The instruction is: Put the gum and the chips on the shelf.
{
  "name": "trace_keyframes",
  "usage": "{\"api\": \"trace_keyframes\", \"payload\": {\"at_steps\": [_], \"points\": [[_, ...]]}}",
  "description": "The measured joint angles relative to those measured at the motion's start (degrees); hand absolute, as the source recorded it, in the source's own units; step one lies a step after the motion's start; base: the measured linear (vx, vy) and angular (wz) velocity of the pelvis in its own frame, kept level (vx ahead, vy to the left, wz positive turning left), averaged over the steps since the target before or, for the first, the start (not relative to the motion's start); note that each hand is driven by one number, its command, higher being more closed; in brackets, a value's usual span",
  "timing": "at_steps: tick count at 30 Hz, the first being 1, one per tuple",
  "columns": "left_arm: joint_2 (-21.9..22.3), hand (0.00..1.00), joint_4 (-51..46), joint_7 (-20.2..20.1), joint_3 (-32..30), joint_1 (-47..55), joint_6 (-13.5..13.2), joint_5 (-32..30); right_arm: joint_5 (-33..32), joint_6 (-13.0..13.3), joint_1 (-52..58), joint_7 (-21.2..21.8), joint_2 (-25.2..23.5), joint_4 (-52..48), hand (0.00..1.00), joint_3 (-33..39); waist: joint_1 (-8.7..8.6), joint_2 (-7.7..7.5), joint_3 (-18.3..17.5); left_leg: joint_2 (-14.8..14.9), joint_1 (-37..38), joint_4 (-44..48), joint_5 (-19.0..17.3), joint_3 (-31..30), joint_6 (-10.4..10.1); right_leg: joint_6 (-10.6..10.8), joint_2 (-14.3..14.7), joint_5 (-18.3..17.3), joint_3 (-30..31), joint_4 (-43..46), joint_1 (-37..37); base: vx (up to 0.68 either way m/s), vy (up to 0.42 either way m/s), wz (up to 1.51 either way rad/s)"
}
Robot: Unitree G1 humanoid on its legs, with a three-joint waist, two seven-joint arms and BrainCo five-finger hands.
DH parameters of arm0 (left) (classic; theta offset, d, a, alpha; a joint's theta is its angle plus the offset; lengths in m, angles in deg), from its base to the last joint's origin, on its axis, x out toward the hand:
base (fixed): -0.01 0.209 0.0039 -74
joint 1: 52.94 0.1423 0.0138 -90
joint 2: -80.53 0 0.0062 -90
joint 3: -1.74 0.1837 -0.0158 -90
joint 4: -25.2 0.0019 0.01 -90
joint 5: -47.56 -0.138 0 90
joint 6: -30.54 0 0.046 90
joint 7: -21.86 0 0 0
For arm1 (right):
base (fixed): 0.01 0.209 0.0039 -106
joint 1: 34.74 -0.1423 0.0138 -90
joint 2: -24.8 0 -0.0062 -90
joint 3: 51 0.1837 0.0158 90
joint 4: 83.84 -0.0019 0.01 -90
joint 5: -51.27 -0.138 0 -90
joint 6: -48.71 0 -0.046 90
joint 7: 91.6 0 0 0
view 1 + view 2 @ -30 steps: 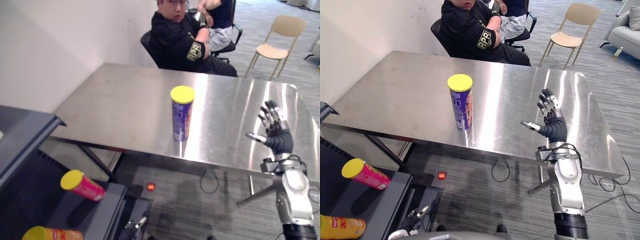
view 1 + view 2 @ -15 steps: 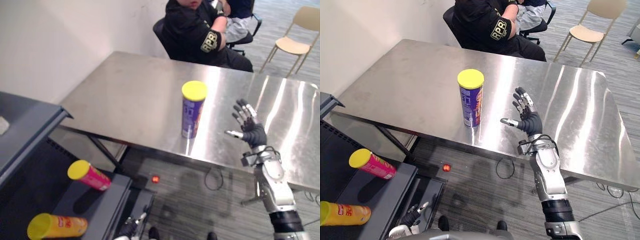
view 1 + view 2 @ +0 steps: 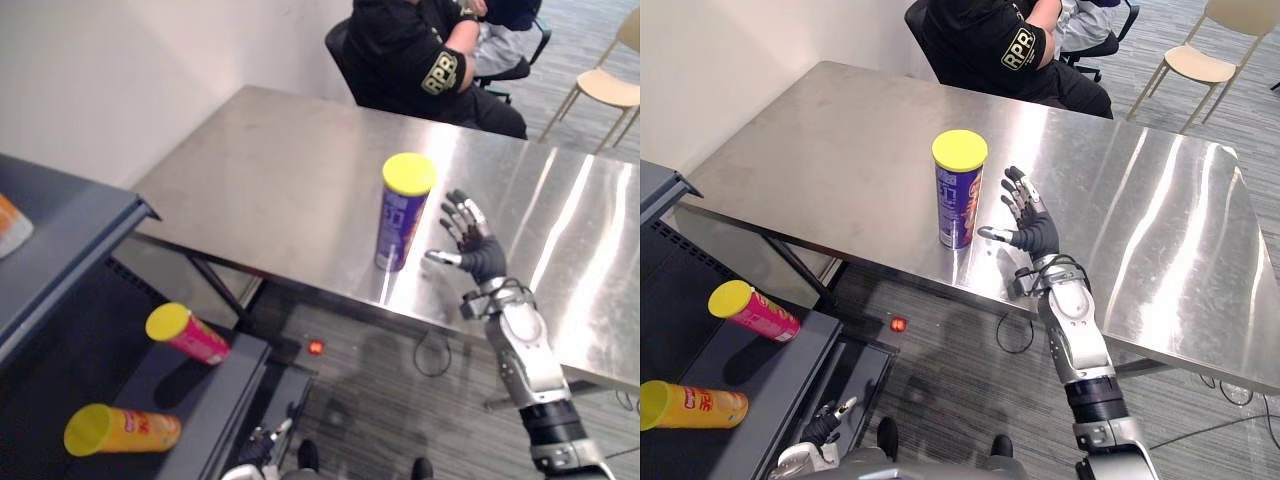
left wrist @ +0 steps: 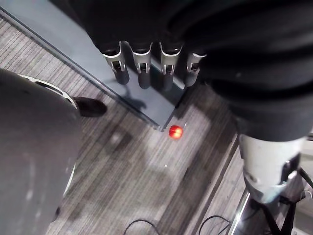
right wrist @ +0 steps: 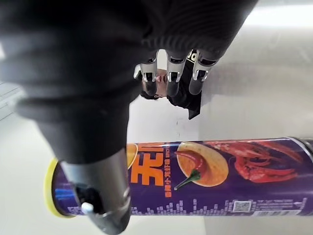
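Right wrist view shows crayfish and chilli pictured on the chips can [image 5: 195, 176] — right hand [image 3: 1036, 233] spread open just beside it, holding nothing, near the table's [image 3: 820, 170] front edge.

Both eye views taken from head height, angled down over steel table [image 3: 280, 170]. Same scene shared, slightly offset: purple chips can [image 3: 958, 190] near frame centre, shelf [image 3: 70, 220] at lower left. Left wrist view aimed down at floor [image 4: 146, 166], past left hand [image 4: 142, 61]. Right wrist view held very close to can, along right hand [image 5: 172, 73].
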Motion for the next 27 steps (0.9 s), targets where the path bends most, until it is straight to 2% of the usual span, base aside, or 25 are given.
{"api": "trace_keyframes", "payload": {"at_steps": [6, 10, 15, 16, 23, 27], "points": [[-0.3, 0.0, 0.0, 0.0, -0.1, -0.3, 0.0, 0.0, 0.0, 0.0, -2.8, -0.2, 0.0, 1.4, 0.0, -1.7, 0.13, -0.26, 0.6, 0.0, -0.8, 0.0, 0.5, -1.3, 0.0, 0.0, 0.0, 0.0, -1.2, -0.1, 0.0, -0.02, -0.012, 0.09], [-0.4, 0.0, -0.5, 0.3, -0.2, -0.7, 0.0, 0.0, 0.0, -0.3, -4.3, -1.0, -0.1, 2.3, 0.0, -1.9, 1.28, -0.47, 1.3, 0.0, -0.9, 0.0, 0.6, -1.5, 0.0, 0.0, 0.0, 0.0, -1.4, -0.1, 0.1, -0.01, -0.006, 0.05], [-0.7, 0.0, -0.6, 0.3, -0.2, -0.8, 0.0, 0.1, 0.1, -0.4, -7.2, -2.0, -0.2, 4.2, 0.0, -2.0, 1.33, -0.59, 1.8, -0.1, -1.2, 0.0, 0.7, -1.9, 0.0, 0.0, 0.0, 0.0, -1.9, -0.2, 0.1, 0.0, -0.007, 0.04], [-0.7, 0.0, -0.6, 0.3, -0.2, -0.8, 0.0, 0.1, 0.1, -0.4, -7.7, -2.2, -0.2, 4.2, 1.0, -2.0, 1.3, -0.59, 2.0, -0.1, -1.5, 0.0, 0.8, -2.2, 0.1, 0.0, 0.0, 0.0, -2.2, -0.3, 0.1, 0.0, -0.014, 0.17], [-0.8, 0.0, -1.7, 0.4, -0.3, -0.8, 0.1, 0.3, 0.6, -0.6, -12.2, -2.4, -0.2, 7.4, 1.0, -4.1, 1.65, -0.86, 2.7, -0.1, -2.0, 0.0, 1.1, -2.9, 0.1, 0.0, 0.0, 0.0, -2.9, -0.4, 0.1, 0.0, -0.006, 0.05], [-0.8, 0.0, -1.8, 0.5, -0.2, -0.8, 0.3, 0.3, 1.2, -2.2, -14.2, -2.6, 0.1, 7.6, 1.0, -4.6, 1.57, -0.86, 2.7, 0.1, -2.5, 0.0, 1.3, -3.0, 0.0, 0.0, 0.1, 0.0, -2.8, -0.3, -0.2, 0.0, 0.0, 0.0]]}}
